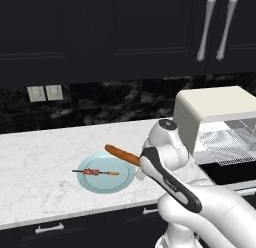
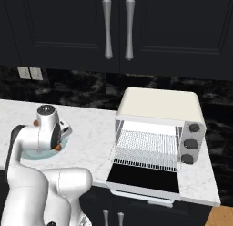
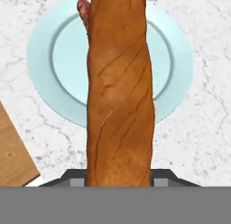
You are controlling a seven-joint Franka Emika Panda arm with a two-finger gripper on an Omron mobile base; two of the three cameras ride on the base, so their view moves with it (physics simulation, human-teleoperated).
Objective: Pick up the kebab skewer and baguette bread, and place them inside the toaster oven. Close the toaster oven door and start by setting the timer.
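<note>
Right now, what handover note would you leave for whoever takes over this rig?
Tool: shut on the baguette bread, lifted above the light blue plate.
Kebab skewer: lying on the plate.
Toaster oven: on the counter, door folded down, rack bare.
Done: baguette picked up.
Left: baguette into the oven, then the skewer, close the door, set the timer.

Light blue plate on white marbled counter. Black marble backsplash with two beige wall outlets. Dark upper cabinets, silver handles. Drawer pull below counter.
</note>
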